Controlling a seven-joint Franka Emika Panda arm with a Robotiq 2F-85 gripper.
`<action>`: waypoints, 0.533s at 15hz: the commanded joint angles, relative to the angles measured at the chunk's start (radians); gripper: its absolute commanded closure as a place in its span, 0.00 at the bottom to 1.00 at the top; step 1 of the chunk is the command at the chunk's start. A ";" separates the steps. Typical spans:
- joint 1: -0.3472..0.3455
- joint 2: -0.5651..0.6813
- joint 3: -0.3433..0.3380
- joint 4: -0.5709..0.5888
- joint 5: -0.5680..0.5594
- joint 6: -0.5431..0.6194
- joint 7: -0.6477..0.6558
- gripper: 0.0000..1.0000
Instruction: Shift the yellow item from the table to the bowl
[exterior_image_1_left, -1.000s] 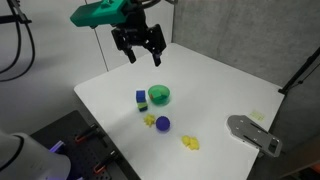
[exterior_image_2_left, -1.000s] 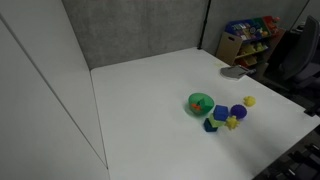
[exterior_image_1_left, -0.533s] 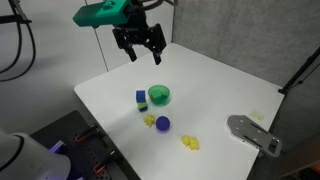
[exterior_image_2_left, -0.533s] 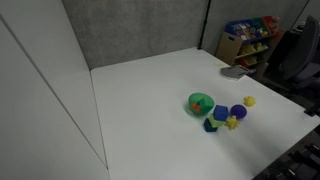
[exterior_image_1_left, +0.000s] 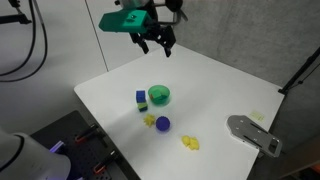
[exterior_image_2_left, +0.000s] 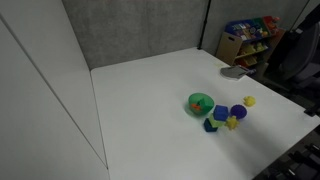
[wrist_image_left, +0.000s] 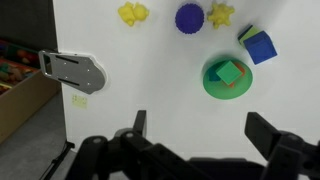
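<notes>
A green bowl (exterior_image_1_left: 160, 97) (exterior_image_2_left: 193, 101) (wrist_image_left: 210, 86) stands on the white table (exterior_image_1_left: 220, 95) with a green block (wrist_image_left: 229, 72) inside it. One lumpy yellow item (exterior_image_1_left: 190, 143) (exterior_image_2_left: 249, 101) (wrist_image_left: 133, 13) lies apart from the bowl. A second yellow, star-like item (exterior_image_1_left: 149, 121) (exterior_image_2_left: 232, 122) (wrist_image_left: 220, 15) lies beside a purple ball (exterior_image_1_left: 163, 124) (wrist_image_left: 190, 17). My gripper (exterior_image_1_left: 158, 42) (wrist_image_left: 200, 128) is open and empty, high above the table's far side, well away from both yellow items. The arm is at the right edge of one exterior view.
A blue block (exterior_image_1_left: 141, 97) (wrist_image_left: 260, 46) sits next to the bowl. A grey metal piece (exterior_image_1_left: 255, 133) (wrist_image_left: 72, 71) lies at the table's edge. A shelf of toys (exterior_image_2_left: 245, 40) stands beyond the table. A grey wall runs behind.
My arm has swung to the right and slightly down above the table's far side. The gripper stays open. Nothing on the table has moved.
</notes>
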 joint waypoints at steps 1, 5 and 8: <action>0.002 0.106 -0.021 0.031 0.045 0.092 0.010 0.00; -0.022 0.233 -0.057 0.039 0.091 0.168 0.001 0.00; -0.043 0.325 -0.083 0.054 0.140 0.187 -0.003 0.00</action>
